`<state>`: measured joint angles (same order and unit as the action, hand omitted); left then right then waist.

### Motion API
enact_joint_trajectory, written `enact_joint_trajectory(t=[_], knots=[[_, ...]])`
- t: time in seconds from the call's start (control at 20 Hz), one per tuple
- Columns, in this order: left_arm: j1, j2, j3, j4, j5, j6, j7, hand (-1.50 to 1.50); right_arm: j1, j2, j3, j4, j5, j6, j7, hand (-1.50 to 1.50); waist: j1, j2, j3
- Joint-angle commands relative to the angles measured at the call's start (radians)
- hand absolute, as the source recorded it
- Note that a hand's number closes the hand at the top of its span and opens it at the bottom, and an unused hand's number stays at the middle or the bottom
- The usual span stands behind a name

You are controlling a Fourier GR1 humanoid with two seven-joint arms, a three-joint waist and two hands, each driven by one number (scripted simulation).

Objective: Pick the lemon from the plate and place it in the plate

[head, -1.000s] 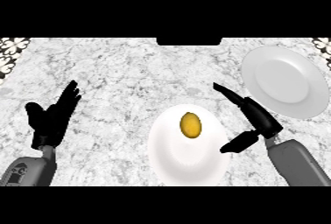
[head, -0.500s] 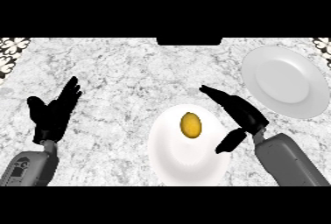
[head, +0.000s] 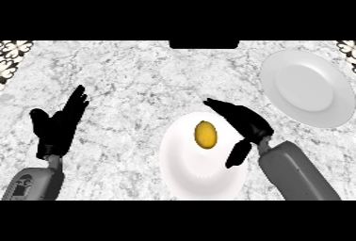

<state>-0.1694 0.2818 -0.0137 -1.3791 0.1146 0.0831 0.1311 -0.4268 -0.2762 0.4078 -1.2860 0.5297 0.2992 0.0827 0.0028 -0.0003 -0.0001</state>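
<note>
The lemon (head: 205, 133) lay in the upper part of the near plate (head: 201, 174), a white plate at the front of the marble counter (head: 139, 75), a little right of the middle. It was the only thing in that plate, and nothing touched it.

The right hand (head: 243, 121) hung over the right rim of the near plate, just beside the lemon. Its fingers (head: 221, 107) were straight and stretched up and to the left, their tips directly above the fruit. The thumb (head: 236, 154) pointed down over the plate's right side, so the hand was spread wide with the lemon lying off the open gap between fingers and thumb (not inside any grasp). The hand held nothing. Its grey forearm (head: 295, 174) came in from the lower right.

The far plate (head: 309, 94), also white, sat near the counter's upper right corner, well apart from the near plate. There was nothing in it.

The left hand (head: 57, 127) rested open near the left edge, fingers up and slightly tilted to the right, holding nothing and well apart from both plates.

A dark patterned strip (head: 14, 49) showed at the upper left corner.
</note>
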Motion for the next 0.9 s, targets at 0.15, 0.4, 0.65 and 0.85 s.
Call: enact_joint_trajectory(t=[0.15,0.4,0.65,0.85], knots=[[-0.035,-0.012,0.038,0.004,-0.018,-0.035,0.041,0.0,-0.037,0.104,-0.027,0.008,0.106,0.05,0.087,-1.5,-0.002,0.0,0.0],[-0.039,-0.043,0.044,0.015,-0.044,-0.034,0.033,0.0,-0.096,0.135,-0.079,0.151,0.171,0.033,0.008,-1.5,0.0,0.001,0.0],[-0.026,-0.074,0.024,-0.023,-0.08,-0.011,0.035,0.0,-0.127,0.146,-0.078,0.329,0.251,-0.03,-0.097,-1.5,0.004,0.002,0.0],[0.012,-0.051,0.047,-0.09,-0.064,-0.034,0.081,0.0,-0.142,0.216,-0.038,0.26,0.264,0.077,-0.01,1.5,0.003,0.0,0.0]])
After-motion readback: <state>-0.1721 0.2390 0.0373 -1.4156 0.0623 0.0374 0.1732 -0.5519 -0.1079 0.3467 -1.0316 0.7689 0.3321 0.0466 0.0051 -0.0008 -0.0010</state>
